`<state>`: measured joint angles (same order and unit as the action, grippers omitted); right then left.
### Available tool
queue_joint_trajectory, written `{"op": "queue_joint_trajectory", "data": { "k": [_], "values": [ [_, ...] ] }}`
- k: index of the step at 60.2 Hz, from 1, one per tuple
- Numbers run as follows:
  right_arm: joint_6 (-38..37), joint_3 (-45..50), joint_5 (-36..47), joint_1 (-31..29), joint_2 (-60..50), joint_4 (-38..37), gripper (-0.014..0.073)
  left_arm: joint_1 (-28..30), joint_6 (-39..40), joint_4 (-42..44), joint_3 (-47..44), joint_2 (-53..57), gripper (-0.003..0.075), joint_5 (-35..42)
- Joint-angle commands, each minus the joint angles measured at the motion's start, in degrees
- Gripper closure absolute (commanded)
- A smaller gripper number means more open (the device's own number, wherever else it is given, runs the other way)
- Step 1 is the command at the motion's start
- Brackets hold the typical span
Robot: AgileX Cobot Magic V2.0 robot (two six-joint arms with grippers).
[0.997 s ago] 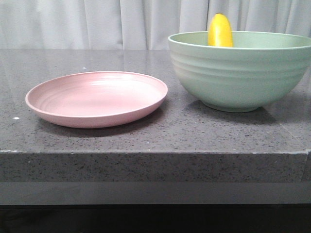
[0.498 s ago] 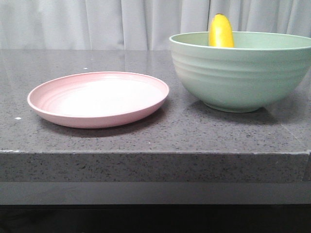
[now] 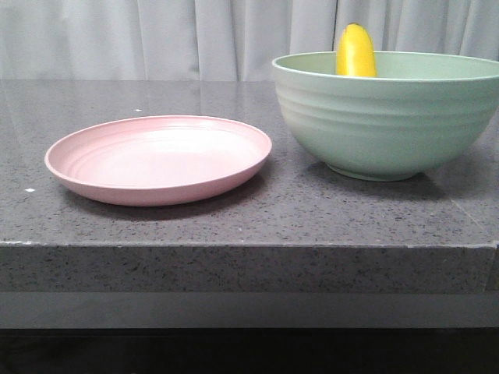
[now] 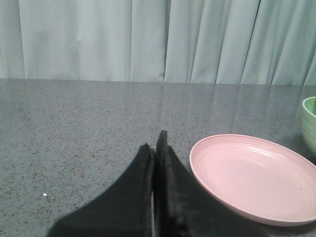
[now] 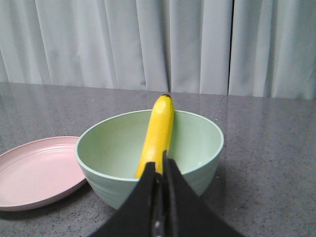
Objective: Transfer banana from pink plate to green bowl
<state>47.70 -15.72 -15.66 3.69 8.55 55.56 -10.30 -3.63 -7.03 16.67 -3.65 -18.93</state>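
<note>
The banana leans inside the green bowl at the right, its tip above the far rim; it shows in the right wrist view resting against the bowl's far wall. The pink plate is empty, left of the bowl. My right gripper is shut and empty, on the near side of the bowl, apart from it. My left gripper is shut and empty, beside the plate. Neither gripper shows in the front view.
Everything stands on a dark speckled stone counter whose front edge runs across the front view. Pale curtains hang behind. A sliver of the bowl shows beyond the plate in the left wrist view.
The front view has shifted very slightly; plate and bowl sit a few pixels further right. The banana stays in the bowl.
</note>
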Motion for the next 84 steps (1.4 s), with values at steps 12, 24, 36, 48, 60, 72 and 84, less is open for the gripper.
{"op": "queue_joint_trajectory", "data": {
  "k": [12,24,36,48,60,72,84],
  "values": [
    [0.31,-1.47,2.82,-0.01,0.41,1.15,0.0655,0.06,0.11,-0.83,1.46,-0.61,0.0741,4.84],
    [0.31,-1.47,2.82,-0.01,0.41,1.15,0.0655,0.06,0.11,-0.83,1.46,-0.61,0.0741,4.84],
    [0.31,-1.47,2.82,-0.01,0.41,1.15,0.0655,0.23,0.11,2.13,-0.13,0.37,0.0741,5.36],
    [0.31,-1.47,2.82,-0.01,0.41,1.15,0.0655,5.14,1.91,2.38,-5.59,5.24,0.0741,5.62],
    [0.31,-1.47,2.68,-0.01,0.41,1.15,0.0655,9.16,4.57,2.66,-12.78,5.07,0.0741,9.12],
    [0.31,-1.47,2.68,-0.01,0.41,1.15,0.0655,9.38,4.59,1.94,-17.20,5.07,0.0741,15.61],
    [0.31,-1.47,2.62,-0.01,0.41,1.15,0.0655,9.38,4.59,1.94,-17.33,4.95,0.0741,15.79]
  ]
}}
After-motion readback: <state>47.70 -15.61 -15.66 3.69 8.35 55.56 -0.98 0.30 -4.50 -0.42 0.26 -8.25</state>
